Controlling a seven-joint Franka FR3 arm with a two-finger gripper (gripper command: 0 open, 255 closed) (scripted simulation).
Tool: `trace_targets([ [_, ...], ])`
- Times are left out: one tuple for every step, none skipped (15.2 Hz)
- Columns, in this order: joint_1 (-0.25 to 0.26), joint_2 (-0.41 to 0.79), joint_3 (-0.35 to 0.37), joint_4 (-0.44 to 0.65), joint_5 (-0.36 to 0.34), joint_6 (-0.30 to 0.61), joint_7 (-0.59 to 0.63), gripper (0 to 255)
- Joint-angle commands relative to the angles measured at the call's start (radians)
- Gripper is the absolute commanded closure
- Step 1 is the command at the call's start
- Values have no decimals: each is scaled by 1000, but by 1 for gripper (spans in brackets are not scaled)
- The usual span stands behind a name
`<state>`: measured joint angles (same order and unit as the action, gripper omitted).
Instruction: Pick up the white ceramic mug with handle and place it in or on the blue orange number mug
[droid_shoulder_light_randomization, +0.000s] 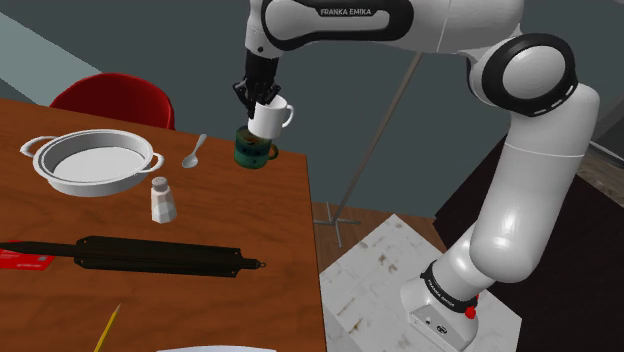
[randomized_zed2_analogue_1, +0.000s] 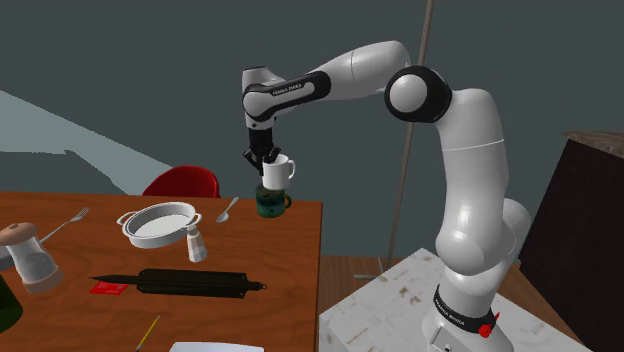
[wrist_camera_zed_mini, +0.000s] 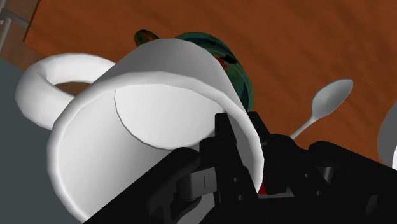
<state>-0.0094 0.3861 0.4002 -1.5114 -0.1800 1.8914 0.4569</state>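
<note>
We logged the white arm (droid_shoulder_light_randomization: 530, 200) first, the biggest thing present, rising from its pale stand (droid_shoulder_light_randomization: 370, 270) at the shoulder view's lower right and reaching up and left over the corner of the brown wooden table (droid_shoulder_light_randomization: 250, 220). A red chair (droid_shoulder_light_randomization: 110, 98) stood behind the table's far edge. On the table, toward the near side, lay a long black bar-shaped object (droid_shoulder_light_randomization: 160, 255); beyond it, toward the shoulder view's left, sat a white two-handled pan (droid_shoulder_light_randomization: 95, 185). At the table's far corner the black gripper (droid_shoulder_light_randomization: 262, 97) pointed downward and was clamped on the white mug (droid_shoulder_light_randomization: 268, 118) by its rim. In the wrist view one of the fingers (wrist_camera_zed_mini: 222, 146) sat inside the cup and the other outside, the wall pinched between them. The white mug hung tilted, handle toward the shoulder view's right, directly above the dark green mug (droid_shoulder_light_randomization: 255, 152), which stood upright on the table. The white mug's base sat right at the green rim, but we could not tell whether the two touched. Smaller items: a white shaker (droid_shoulder_light_randomization: 163, 200) upright just beside the pan, a spoon (droid_shoulder_light_randomization: 194, 152) lying between the pan and the dark green mug, a red card (droid_shoulder_light_randomization: 25, 260) at the black object's left end, and a yellow pencil (droid_shoulder_light_randomization: 108, 328) near the bottom edge.
</note>
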Motion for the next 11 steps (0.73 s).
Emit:
trace_targets([
  [0,7,-2,-18,-4,26,3,255],
  [-1,8,-2,-25,-5,34,3,255],
  [0,8,-2,-25,-5,34,3,255],
  [0,8,-2,-25,-5,34,3,255],
  [0,8,-2,-25,-5,34,3,255],
  [0,8,-2,-25,-5,34,3,255],
  [0,8,-2,-25,-5,34,3,255],
  [0,8,-2,-25,-5,34,3,255],
  [0,8,-2,-25,-5,34,3,255],
  [0,8,-2,-25,-5,34,3,0],
  [0,8,-2,-25,-5,34,3,0],
])
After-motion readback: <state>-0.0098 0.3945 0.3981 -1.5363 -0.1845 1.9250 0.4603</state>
